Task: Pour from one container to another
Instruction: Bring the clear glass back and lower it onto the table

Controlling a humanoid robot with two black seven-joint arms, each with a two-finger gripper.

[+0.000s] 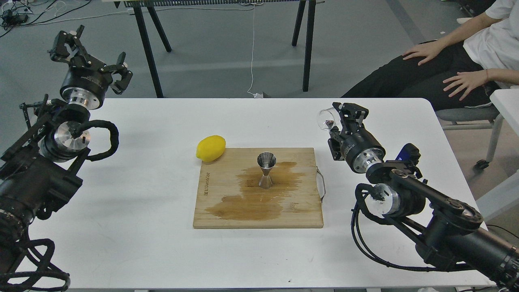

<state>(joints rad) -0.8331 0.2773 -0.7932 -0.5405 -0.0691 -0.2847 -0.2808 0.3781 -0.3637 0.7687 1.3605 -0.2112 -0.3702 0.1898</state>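
1. My right tool (339, 117) clamps the glass cup (326, 119), held above the worktop (134, 202) right of the cutting board (259, 188). The cup lies tipped on its side, long axis roughly level, mouth pointing left toward the board.
2. The cup is clear, round and stemless; something small and dark shows inside near the fingers, I cannot tell what.
3. The jigger (266, 170) stands upright on the board's middle, well apart from the cup. Shiny steel, hourglass shape, open cone facing up.
4. The board is pale wood with a wide brown wet stain around the jigger's base.
5. A smooth yellow lemon (211, 148) sits at the board's far left corner, touching its edge.
6. My left tool (87, 54) is raised at far left, fingers spread, holding nothing.
7. A seated person (466, 61) is beyond the worktop's right end.
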